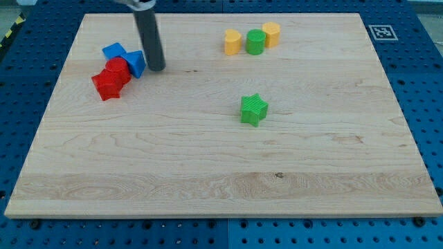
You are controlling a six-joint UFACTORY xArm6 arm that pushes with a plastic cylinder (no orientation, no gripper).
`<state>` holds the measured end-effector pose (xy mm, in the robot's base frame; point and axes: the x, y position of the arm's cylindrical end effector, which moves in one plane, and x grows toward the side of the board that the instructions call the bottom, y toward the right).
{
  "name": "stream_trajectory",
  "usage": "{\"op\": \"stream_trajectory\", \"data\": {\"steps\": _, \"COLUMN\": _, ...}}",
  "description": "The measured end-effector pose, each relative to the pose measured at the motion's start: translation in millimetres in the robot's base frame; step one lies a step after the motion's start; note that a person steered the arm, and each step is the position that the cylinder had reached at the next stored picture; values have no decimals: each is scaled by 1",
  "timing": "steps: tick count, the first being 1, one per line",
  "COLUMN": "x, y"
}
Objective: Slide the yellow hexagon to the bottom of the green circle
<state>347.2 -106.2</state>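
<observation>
In the single camera view, the item nearest the camera is the bare lower edge of the wooden board (221, 200), which rests on a blue perforated table (422, 62). A square black-and-white marker (381, 31) sits on that table just off the board's top right corner.

Moving up the board, we find a green star (254, 109) standing alone, slightly right of centre and well apart from every other block.

At the view's left we record a tight cluster: a red block (106, 85) at the lower left, a second red block (118, 69) touching it, and two blue blocks (115, 50) (136, 62) pressed against the upper and right sides of the red pair. Their exact shapes cannot be made out.

Our rod descends from the view's top, and our tip (156, 68) rests just beside the right face of the rightmost blue block; whether it touches, we cannot tell. We carry no fingers, so there is nothing clenched or released and nothing is grasped.

At the view's top, right of centre, three blocks stand in a close row. The green circle (255, 41) is in the middle. The yellow hexagon (271, 33) sits at its upper right, touching or nearly so. Another yellow block (232, 41) stands at its left. Our tip is well apart from this row.
</observation>
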Motion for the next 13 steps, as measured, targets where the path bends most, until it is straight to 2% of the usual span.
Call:
{"op": "stream_trajectory", "data": {"steps": 1, "x": -7, "y": 57}}
{"op": "stream_trajectory", "data": {"steps": 2, "x": -31, "y": 62}}
{"op": "stream_trajectory", "data": {"steps": 3, "x": -42, "y": 47}}
{"op": "stream_trajectory", "data": {"steps": 4, "x": -71, "y": 24}}
{"op": "stream_trajectory", "data": {"steps": 5, "x": -122, "y": 45}}
{"op": "stream_trajectory", "data": {"steps": 6, "x": -135, "y": 100}}
{"op": "stream_trajectory", "data": {"steps": 9, "x": -69, "y": 217}}
{"op": "stream_trajectory", "data": {"steps": 11, "x": -82, "y": 242}}
{"op": "stream_trajectory", "data": {"steps": 12, "x": -101, "y": 276}}
{"op": "stream_trajectory", "data": {"steps": 13, "x": -98, "y": 304}}
